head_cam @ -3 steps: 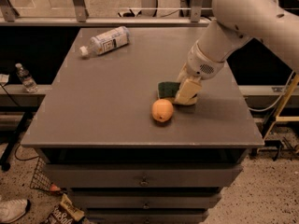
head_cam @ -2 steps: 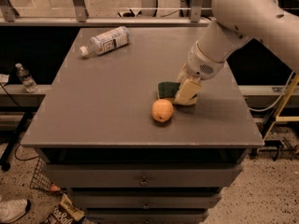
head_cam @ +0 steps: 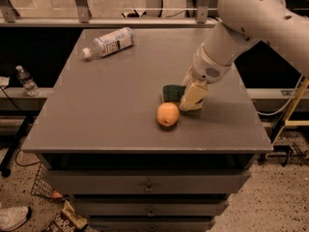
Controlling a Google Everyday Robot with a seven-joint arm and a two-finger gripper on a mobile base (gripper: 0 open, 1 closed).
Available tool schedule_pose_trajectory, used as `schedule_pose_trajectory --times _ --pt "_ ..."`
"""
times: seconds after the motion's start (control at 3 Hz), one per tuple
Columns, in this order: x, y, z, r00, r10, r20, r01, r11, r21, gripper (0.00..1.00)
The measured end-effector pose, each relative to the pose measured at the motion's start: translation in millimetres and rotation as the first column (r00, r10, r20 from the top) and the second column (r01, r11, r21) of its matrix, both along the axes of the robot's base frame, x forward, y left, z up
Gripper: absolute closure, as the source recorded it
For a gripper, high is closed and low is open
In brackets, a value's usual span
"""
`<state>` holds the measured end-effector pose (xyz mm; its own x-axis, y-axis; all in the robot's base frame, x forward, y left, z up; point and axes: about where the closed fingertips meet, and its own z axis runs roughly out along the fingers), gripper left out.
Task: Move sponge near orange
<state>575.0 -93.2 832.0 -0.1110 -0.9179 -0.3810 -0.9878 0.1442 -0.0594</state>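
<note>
Item: one white robot arm, entering from the upper right and reaching down and to the left.
Detail: a bulky, rounded upper segment fills the top right corner of the view. From it a thick forearm slopes down-left to a rounded wrist housing with a small perforated patch on its face. Below the wrist hangs the gripper, cream-coloured, angled slightly left of vertical and pointing downward. It sits a little right of the middle of the view, as the lowest part of the arm. No second arm is present.
</note>
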Motion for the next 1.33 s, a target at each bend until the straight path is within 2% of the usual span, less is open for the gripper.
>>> schedule_pose_trajectory --times 0.33,0.67,1.0,1.33 --pt "-0.1 0.9 -1.1 1.0 0.002 -0.002 -0.002 1.0 0.0 0.0" --pt "-0.2 0.9 -1.0 1.0 0.002 -0.001 -0.002 1.0 -0.001 0.0" --pt "-3.4 -4.4 12.1 0.9998 -0.005 0.021 0.006 0.999 -0.035 0.0" --pt "-14.1 -36.8 53.6 0.9944 -0.073 0.077 0.081 0.991 -0.11 0.0"
